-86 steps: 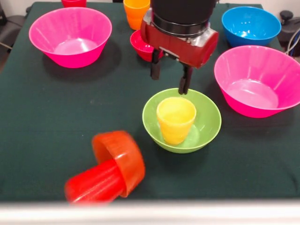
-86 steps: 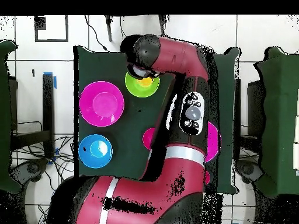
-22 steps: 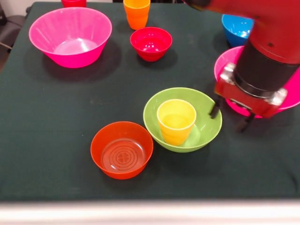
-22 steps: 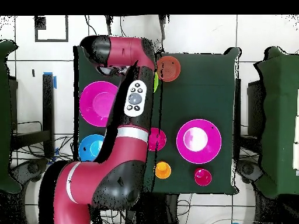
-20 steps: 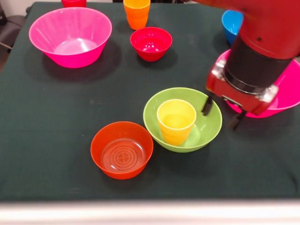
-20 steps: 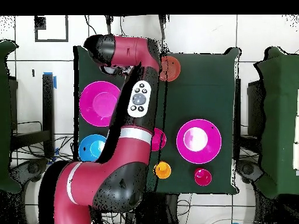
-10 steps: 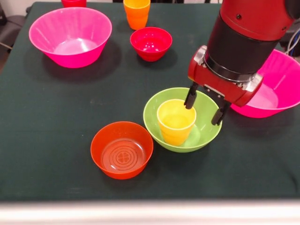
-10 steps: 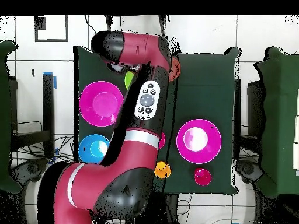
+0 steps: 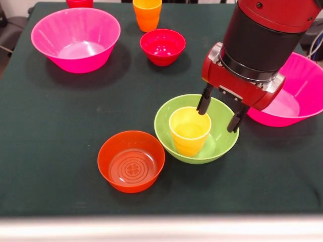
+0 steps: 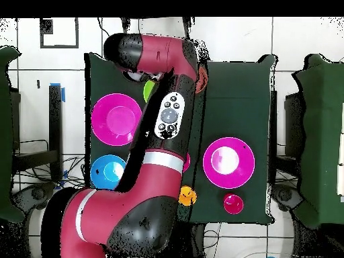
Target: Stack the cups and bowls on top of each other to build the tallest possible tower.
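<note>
Red arm (image 9: 262,40) hangs its spread tool (image 9: 220,111) over the lime-green bowl (image 9: 222,136).

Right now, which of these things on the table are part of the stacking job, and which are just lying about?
Part of the job:
- lime-green bowl with the yellow cup standing in it
- orange bowl
- crimson bowl
- two pink bowls
- blue bowl
- orange cup
- red cup
- the open tool

Just lying about:
- cables on the floor beside the table
</note>
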`<state>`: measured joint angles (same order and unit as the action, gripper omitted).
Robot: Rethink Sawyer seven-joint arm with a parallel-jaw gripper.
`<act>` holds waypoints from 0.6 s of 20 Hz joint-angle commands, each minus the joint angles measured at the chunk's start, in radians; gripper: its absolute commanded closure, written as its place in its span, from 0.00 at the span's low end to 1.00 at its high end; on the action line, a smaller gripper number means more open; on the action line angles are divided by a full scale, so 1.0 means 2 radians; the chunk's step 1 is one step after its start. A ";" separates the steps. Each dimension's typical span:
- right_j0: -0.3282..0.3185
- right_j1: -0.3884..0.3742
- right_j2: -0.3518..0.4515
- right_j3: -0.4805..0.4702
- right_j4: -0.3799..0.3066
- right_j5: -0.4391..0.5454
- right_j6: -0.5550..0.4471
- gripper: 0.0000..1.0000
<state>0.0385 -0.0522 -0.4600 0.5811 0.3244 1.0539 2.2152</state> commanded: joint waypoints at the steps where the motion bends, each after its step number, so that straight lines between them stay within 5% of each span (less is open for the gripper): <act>1: -0.008 -0.009 0.065 0.092 -0.028 -0.056 -0.021 0.00; 8: -0.007 -0.011 0.072 0.111 -0.027 -0.077 -0.019 0.00; 12: -0.018 -0.046 0.085 0.153 -0.031 -0.089 -0.057 0.00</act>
<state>0.0372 -0.0792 -0.4351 0.7053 0.3205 0.9300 2.2152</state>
